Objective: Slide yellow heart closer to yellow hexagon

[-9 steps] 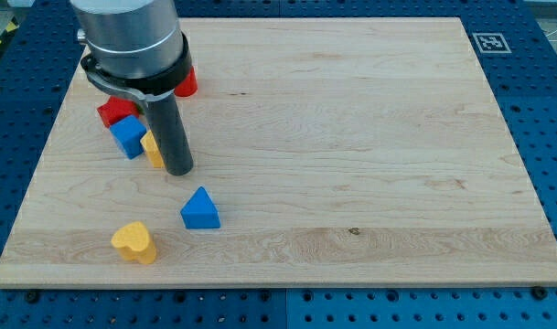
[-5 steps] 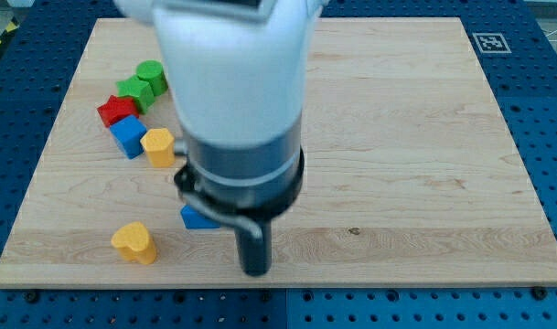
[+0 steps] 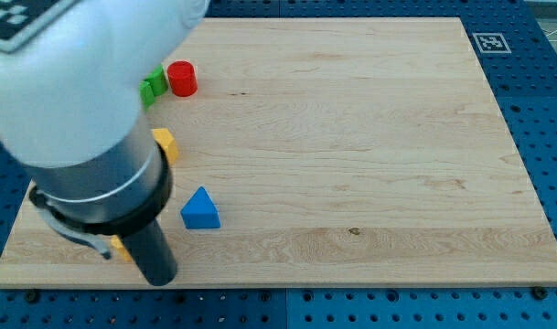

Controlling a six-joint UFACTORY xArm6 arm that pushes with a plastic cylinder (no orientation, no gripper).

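a straight dark rod with no pincer, so nothing opens or closes; my tip [image 3: 158,277] sits near the wooden board's [image 3: 369,137] bottom left edge. it is touching or just beside the yellow heart block [image 3: 121,248], mostly hidden behind the rod. the yellow hexagon block [image 3: 166,144] lies above, a blue triangular block [image 3: 200,209] to the view's right, and a red cylinder block [image 3: 181,79] and green block [image 3: 153,85] near the top.
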